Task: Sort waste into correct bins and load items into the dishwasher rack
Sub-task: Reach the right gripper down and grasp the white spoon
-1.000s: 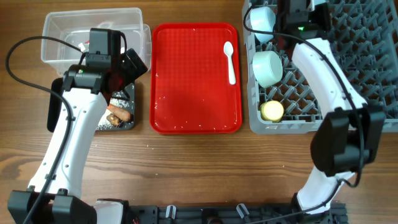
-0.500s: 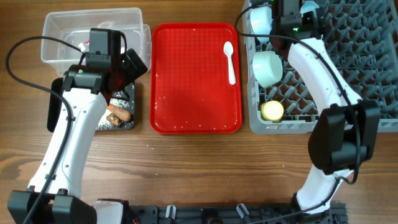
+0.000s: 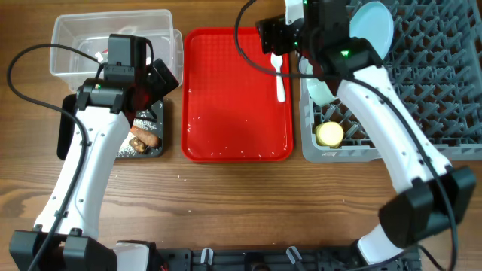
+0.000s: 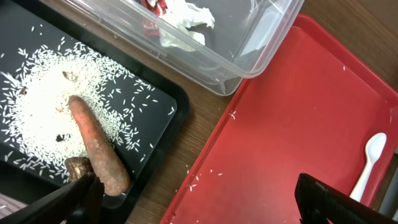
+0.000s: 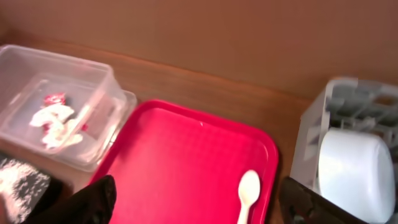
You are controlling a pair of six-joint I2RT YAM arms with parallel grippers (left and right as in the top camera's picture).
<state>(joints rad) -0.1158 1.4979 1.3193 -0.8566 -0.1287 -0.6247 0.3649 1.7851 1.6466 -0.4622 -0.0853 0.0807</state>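
Observation:
The white spoon (image 3: pixel 279 75) lies on the red tray (image 3: pixel 233 98), at its right side. My right gripper (image 3: pixel 273 34) hovers open over the tray's far right corner, the spoon (image 5: pixel 247 193) just below its empty fingers (image 5: pixel 93 199). In the grey rack (image 3: pixel 422 90) stand a light-blue plate (image 3: pixel 373 30), a pale bowl (image 3: pixel 320 92) and a yellow cup (image 3: pixel 329 134). My left gripper (image 4: pixel 199 205) is open and empty between the black tray (image 4: pixel 155 102) and the red tray. The black tray holds the carrot stick (image 4: pixel 96 146), rice (image 4: pixel 43 118) and a dark lump (image 4: pixel 78 167). Tissue (image 4: pixel 183 22) and red wrapper (image 4: pixel 155 6) lie in the clear tub (image 4: pixel 249 56).
The clear tub (image 3: pixel 113 41) sits at the far left with the black tray (image 3: pixel 151 139) in front of it. A few rice grains lie on the red tray's left edge and on the wood. My right arm crosses over the rack's left columns.
My right arm swung left out of the rack to above the red tray's far corner, its jaws now open. The light-blue plate now shows standing in the rack. The left arm stayed still.

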